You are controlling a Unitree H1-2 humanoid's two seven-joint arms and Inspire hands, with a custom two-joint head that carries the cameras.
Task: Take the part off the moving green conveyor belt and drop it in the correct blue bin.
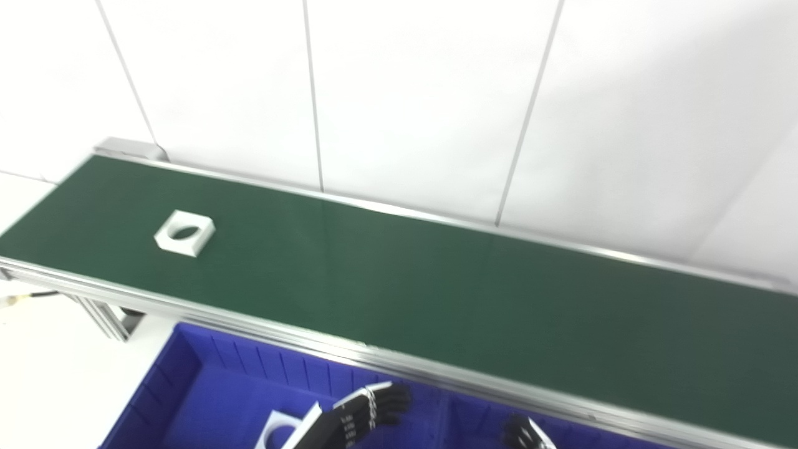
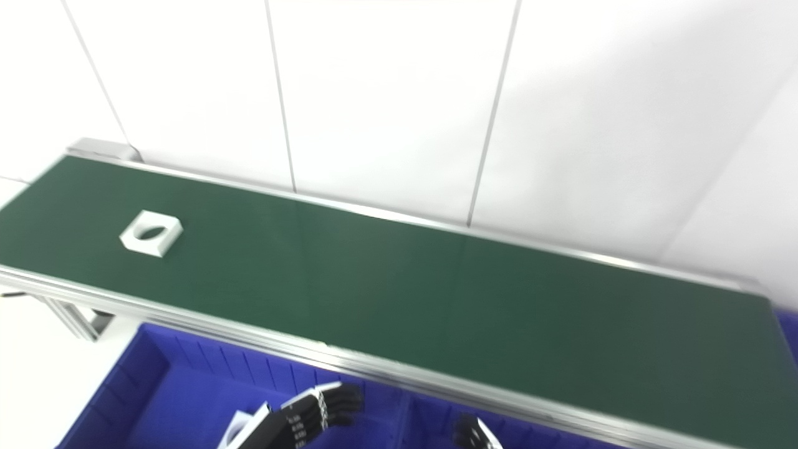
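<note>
Below the conveyor belt, left hand hovered fingers apart over the blue bin; right hand state unclear; white part lay on belt

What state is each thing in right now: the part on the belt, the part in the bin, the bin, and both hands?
Part on belt: lying flat, far left, untouched.
Part in bin: lying inside, partly hidden by the left arm.
Blue bin: holds one part.
Left hand: over bin, fingers apart, holding nothing.
Right hand: mostly out of view; state unclear.
</note>
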